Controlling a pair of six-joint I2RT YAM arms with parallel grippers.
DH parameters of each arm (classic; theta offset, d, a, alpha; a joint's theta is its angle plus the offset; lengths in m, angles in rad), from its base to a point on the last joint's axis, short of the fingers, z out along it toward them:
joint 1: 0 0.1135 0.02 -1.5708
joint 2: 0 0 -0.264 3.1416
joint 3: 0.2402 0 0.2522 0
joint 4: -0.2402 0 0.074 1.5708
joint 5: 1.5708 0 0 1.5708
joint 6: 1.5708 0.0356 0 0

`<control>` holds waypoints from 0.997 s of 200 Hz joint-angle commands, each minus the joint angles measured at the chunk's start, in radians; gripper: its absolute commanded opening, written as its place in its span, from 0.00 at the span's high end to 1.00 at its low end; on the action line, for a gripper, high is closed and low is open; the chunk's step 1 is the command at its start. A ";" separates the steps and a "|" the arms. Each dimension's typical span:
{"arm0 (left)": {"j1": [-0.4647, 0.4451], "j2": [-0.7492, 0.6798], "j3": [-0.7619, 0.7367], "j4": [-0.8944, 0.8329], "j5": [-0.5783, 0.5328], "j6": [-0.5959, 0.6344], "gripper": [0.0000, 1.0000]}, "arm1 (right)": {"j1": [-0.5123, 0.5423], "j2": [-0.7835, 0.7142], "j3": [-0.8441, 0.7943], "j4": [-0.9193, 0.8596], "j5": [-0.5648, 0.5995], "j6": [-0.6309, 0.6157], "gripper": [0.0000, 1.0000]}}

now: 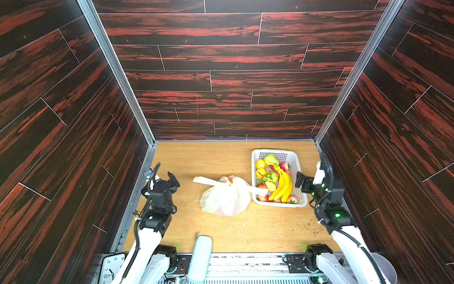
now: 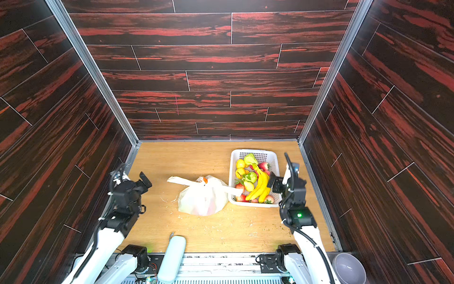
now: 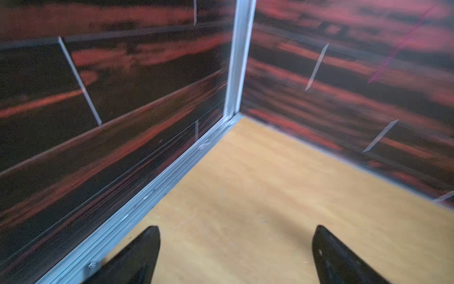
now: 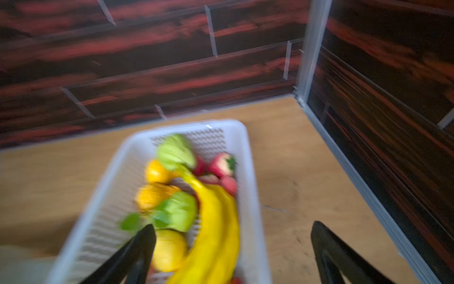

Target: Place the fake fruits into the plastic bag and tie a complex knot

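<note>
In both top views the left gripper (image 1: pixel 161 176) hangs over the table (image 1: pixel 221 159) close to the left wall (image 1: pixel 73 147), its fingers spread and holding nothing. The bag (image 1: pixel 224 196) sits well apart from them, toward the middle of the table, between the two grippers. Its top is gathered, with one strip sticking out toward the left gripper and another lying across the rim of the basket (image 1: pixel 277 151). Faint reddish shapes show through its skin. The right gripper (image 1: pixel 305 182) hovers just beside the basket's outer side, fingers also apart and empty, and the fruits (image 1: pixel 270 177) in the basket lie between those fingers and the bag. In the left wrist view the fingers (image 3: pixel 147 248) stand wide apart over bare table, with the corner of the walls ahead of them. In the right wrist view, which is blurred, the fingers (image 4: pixel 140 248) stand wide apart. One tip is over the basket beside a yellow fruit and the bananas (image 4: pixel 216 221), and the other is over bare table outside the basket's rim.
</note>
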 commanded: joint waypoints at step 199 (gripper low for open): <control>0.125 0.460 -0.173 0.633 0.301 0.171 0.01 | -0.105 0.821 -0.329 1.411 -0.176 -0.167 0.01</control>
